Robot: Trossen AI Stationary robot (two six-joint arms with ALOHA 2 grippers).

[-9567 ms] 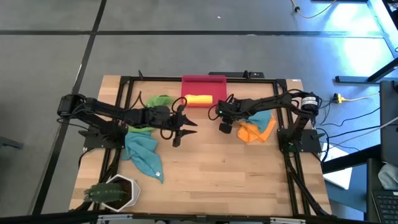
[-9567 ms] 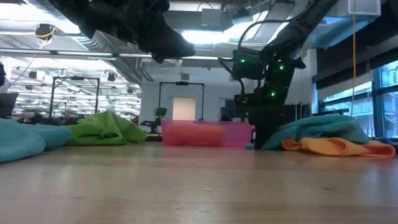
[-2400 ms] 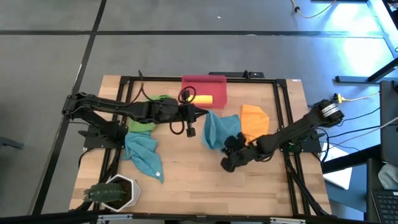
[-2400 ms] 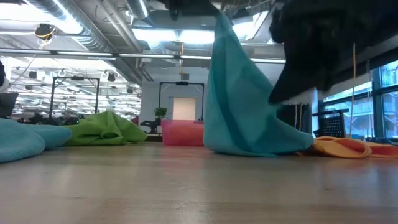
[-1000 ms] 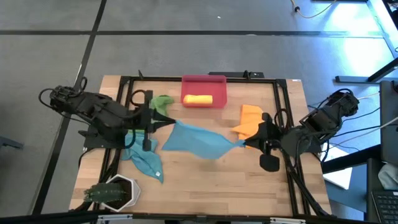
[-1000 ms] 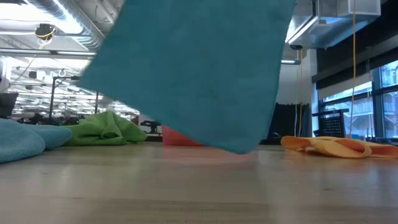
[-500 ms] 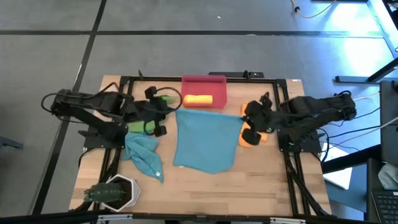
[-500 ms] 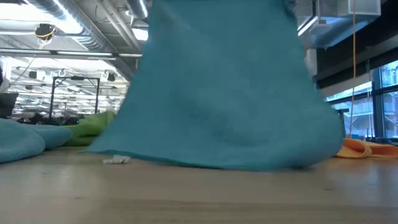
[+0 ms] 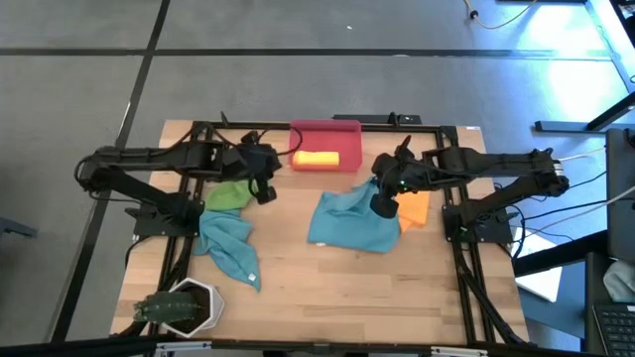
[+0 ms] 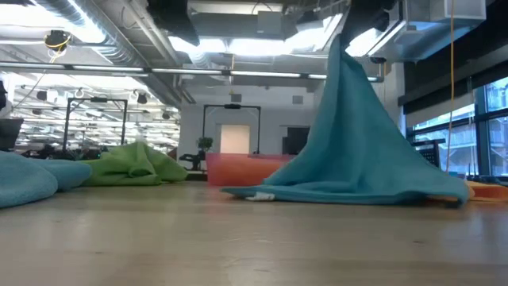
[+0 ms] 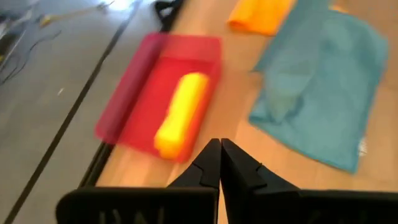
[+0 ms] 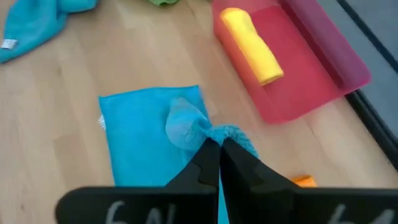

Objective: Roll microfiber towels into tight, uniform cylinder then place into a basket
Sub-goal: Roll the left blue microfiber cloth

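A teal-blue microfiber towel point(image 9: 347, 226) hangs like a tent from my right gripper point(image 9: 371, 188), which is shut on it right of the table's centre; its lower part point(image 10: 349, 187) lies on the wood. My left gripper point(image 9: 276, 169) is shut on nothing and hovers just left of the basket. The red-pink basket point(image 9: 324, 134) stands at the far edge with a rolled yellow towel point(image 9: 317, 158) lying inside. A green towel point(image 9: 228, 193), a second teal-blue towel point(image 9: 230, 250) and an orange towel point(image 9: 413, 208) lie loose on the table. My right gripper pinches a bunched corner of the teal-blue towel point(image 12: 200, 132) between its two fingers, slanting down from the table's right side. How many layers it has, I cannot tell. The cloth drapes slack below the fingers point(image 10: 341, 56), and its spread lower half point(image 12: 146, 140) rests flat on the table.
A white hexagonal pot with a plant point(image 9: 181, 307) stands at the near left corner. A black frame point(image 9: 198, 134) runs around the table's edge. Bare wood point(image 9: 377, 297) lies along the near side.
My left gripper has swung toward the far edge, and both grippers have come higher. The teal-blue towel hung spread between them; its left corner has come out of my left gripper and dropped. The cloth has collapsed into a tent under my right gripper, lower edge on the table.
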